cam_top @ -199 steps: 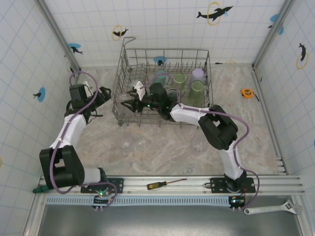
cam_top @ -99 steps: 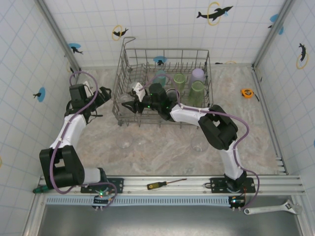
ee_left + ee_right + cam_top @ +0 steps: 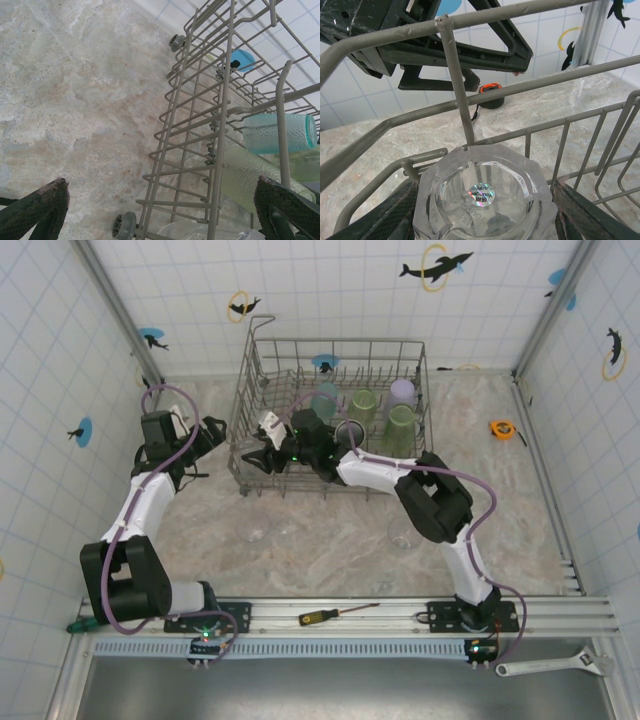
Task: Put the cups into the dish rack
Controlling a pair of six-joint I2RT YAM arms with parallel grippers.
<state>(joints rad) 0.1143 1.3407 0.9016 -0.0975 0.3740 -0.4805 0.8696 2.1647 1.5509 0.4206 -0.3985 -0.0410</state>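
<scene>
Cups are mostly in the dish rack already: a teal tumbler, pale green tumblers and a lavender tumbler sit toward its 1 o'clock half. More clear glasses wait on the bench at the rack's 6 o'clock side. The one I am working is a faceted clear glass, held low at the rack's 8 o'clock corner. Its base, with a small sticker, faces my right wrist camera. The right jaws look pressed onto its opposite walls, a finger on either side, pinching it. A rack tine stands just in front of it. The left jaws are spread wide and carry nothing, parked outside the rack's 9 o'clock wall. I judge this glass rigid, slick and heavier than the plastic tumblers, and likely to chip if knocked on the wire. The flat facets partway up the wall are the place to hold it, never the rim. Firm pressure should suit, since the smooth walls could slide.
</scene>
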